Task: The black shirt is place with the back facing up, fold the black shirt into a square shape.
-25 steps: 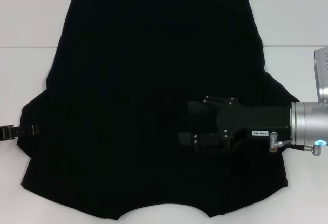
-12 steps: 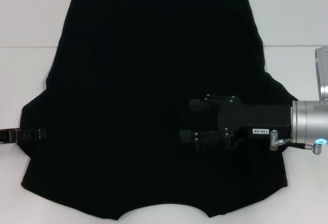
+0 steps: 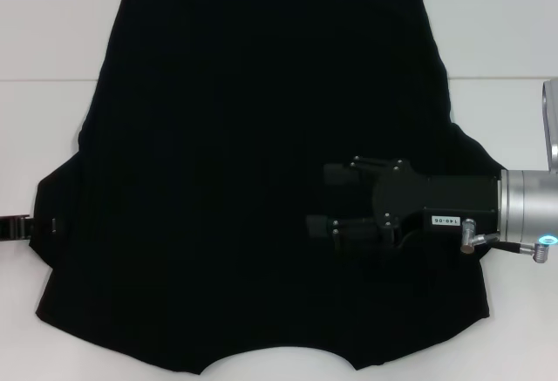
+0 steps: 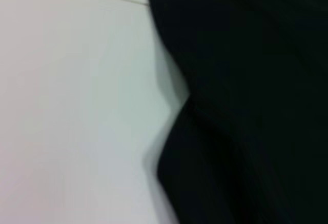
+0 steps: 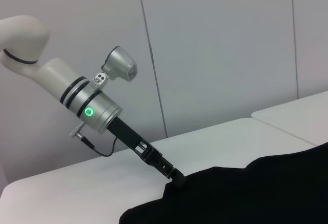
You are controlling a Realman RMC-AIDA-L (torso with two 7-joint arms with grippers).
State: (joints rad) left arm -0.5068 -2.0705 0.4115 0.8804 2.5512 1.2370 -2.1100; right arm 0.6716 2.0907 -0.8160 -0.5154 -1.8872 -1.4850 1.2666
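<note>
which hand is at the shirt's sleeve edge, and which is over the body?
The left hand is at the sleeve edge of the black shirt, tip touching the fabric. The right hand reaches in over the shirt's body from the right side.

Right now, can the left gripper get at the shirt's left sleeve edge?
Probably yes. The left gripper is already down at the edge of the black shirt, at its left sleeve, with the shirt on one side and bare white table on the other. Nothing blocks it; the right gripper hovers over the shirt's other side.
</note>
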